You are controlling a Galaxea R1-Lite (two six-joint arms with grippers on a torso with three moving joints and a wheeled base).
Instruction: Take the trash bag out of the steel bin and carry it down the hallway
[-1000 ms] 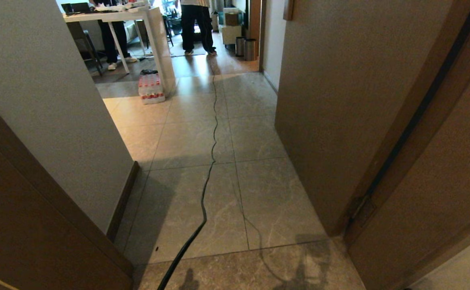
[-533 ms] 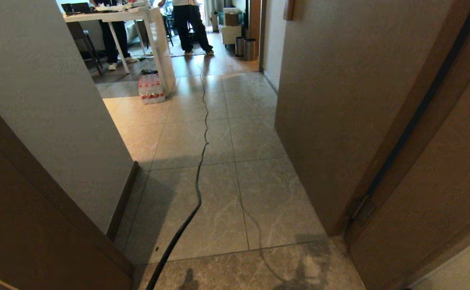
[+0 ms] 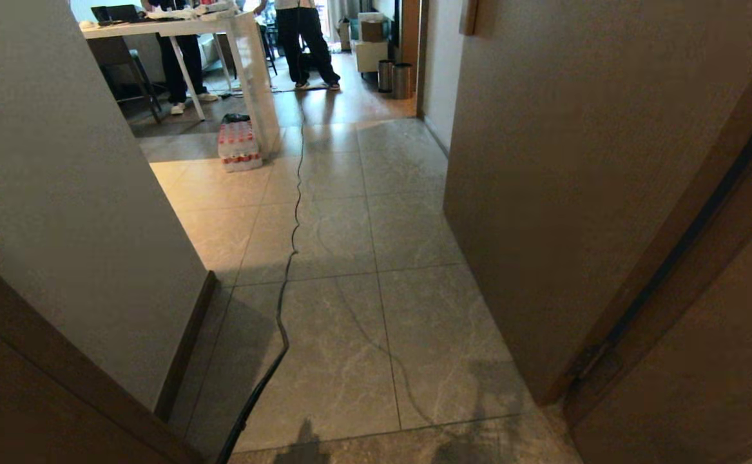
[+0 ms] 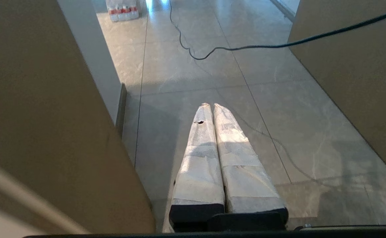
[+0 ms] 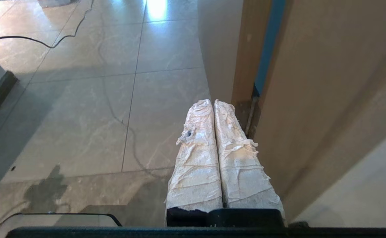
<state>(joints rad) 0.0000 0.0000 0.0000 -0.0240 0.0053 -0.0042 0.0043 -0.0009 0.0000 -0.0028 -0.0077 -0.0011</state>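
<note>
I'm looking down the hallway (image 3: 343,270): large grey-beige stone tiles with pale veining and a slight sheen, thin dark grout lines between them. Plain matte walls close it in on both sides, with brown wooden door frames (image 3: 685,258) near me and a dark skirting board (image 3: 185,348) at the foot of the left wall. A thin black cable (image 3: 292,238) hangs above the floor from the near edge towards the far room.

At the far end, beside the right-hand wall corner, I see two small cylindrical bins (image 3: 396,77) of dull steel standing side by side; which one is mine I cannot tell from here, and I can't make out a bag in either. A white table (image 3: 247,77) stands on the left, with a shrink-wrapped pack of red-capped bottles (image 3: 239,145) on the floor against its leg. Two people in dark trousers (image 3: 308,45) stand beyond it.

My left gripper (image 4: 211,106) hangs low over the tiles, its two long fingers wrapped in creased whitish tape and pressed together, holding nothing. My right gripper (image 5: 212,101) is the same, fingers shut and empty, its wrapping more crumpled and frayed, just beside the door frame. Both are well apart from the bins.
</note>
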